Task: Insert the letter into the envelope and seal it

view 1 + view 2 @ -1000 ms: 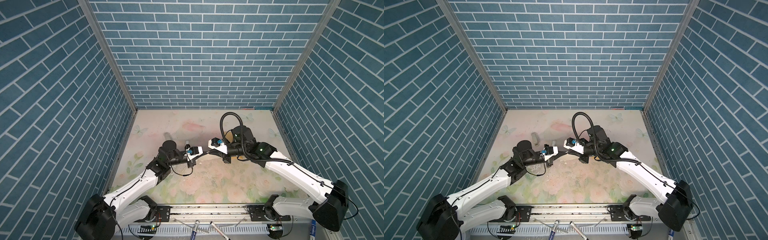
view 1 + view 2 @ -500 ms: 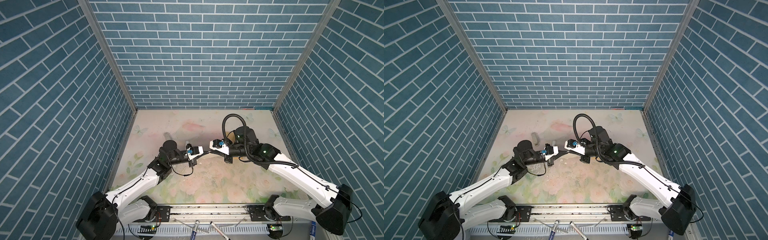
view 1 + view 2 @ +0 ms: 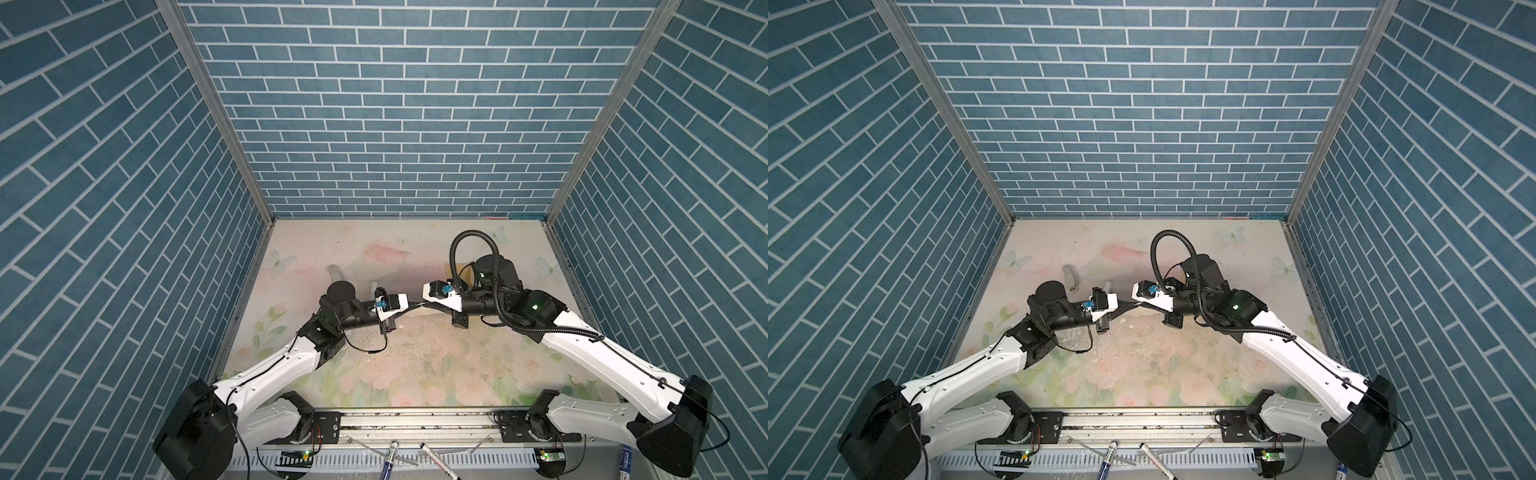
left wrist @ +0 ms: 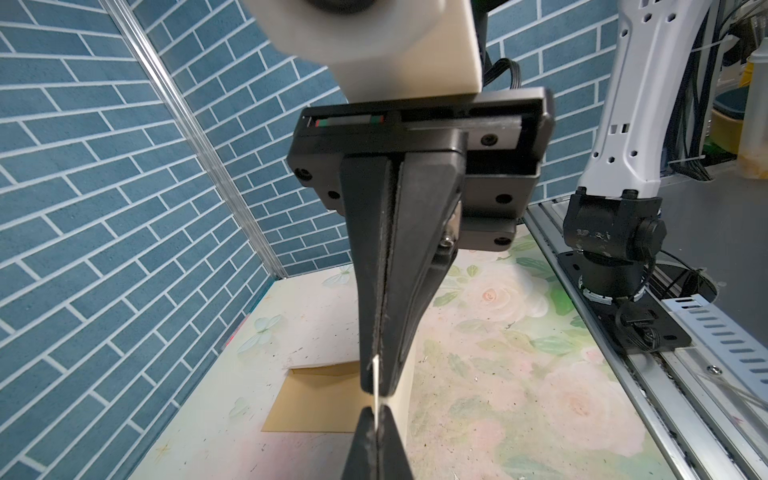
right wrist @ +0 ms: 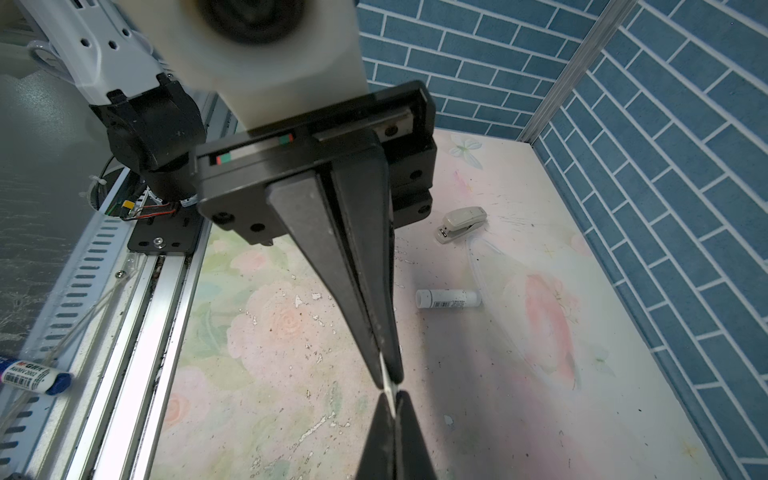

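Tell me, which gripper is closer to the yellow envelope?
Right. The right gripper hangs close by the envelope, its wrist above it; the left gripper meets it tip to tip from the opposite side, farther off, both pinching the letter.

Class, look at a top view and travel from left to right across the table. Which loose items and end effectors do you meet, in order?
stapler → glue stick → left end effector → right end effector → envelope, mostly hidden
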`<action>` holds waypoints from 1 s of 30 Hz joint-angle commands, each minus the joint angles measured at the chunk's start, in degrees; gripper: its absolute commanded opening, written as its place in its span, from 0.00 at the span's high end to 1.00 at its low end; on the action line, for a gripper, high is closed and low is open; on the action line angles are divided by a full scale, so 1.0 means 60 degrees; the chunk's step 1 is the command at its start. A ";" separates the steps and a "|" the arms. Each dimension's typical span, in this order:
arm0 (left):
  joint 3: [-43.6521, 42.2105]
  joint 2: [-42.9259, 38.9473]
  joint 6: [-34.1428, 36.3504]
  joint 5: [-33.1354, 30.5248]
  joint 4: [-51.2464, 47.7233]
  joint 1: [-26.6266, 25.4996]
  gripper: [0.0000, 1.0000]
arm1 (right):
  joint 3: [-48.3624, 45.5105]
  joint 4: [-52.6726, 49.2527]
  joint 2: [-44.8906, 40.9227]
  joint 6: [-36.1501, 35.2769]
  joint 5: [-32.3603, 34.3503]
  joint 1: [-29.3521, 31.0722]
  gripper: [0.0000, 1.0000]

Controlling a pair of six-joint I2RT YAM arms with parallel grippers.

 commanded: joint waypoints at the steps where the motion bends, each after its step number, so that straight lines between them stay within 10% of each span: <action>1: -0.0376 0.0132 0.0043 -0.0471 -0.0790 0.0141 0.95 | -0.0176 0.0345 -0.0581 -0.0297 -0.0020 -0.0251 1.00; 30: -0.1037 -0.0008 0.0498 -0.1167 -0.1003 0.0287 0.95 | -0.0473 0.0163 -0.1271 -0.0334 0.0112 -0.0738 1.00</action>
